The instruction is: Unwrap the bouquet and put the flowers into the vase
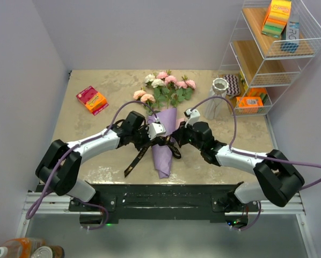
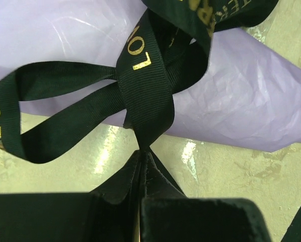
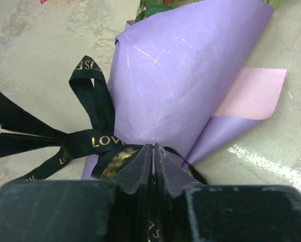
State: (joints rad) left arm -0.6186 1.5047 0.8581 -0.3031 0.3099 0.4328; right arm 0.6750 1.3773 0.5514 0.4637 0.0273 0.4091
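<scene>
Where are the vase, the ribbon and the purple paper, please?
vase (image 1: 218,105): top external view, ribbed body.
ribbon (image 2: 145,96): left wrist view, band at the knot.
purple paper (image 3: 180,75): right wrist view, outer cone face.

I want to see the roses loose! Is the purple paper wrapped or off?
Wrapped. The purple paper is rolled in a cone under the flowers, and the black ribbon is knotted around it.

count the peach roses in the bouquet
2. One peach rose sits at the left edge of the bouquet in the top view; the other is right beside it, on its right. More may be hidden.
</scene>
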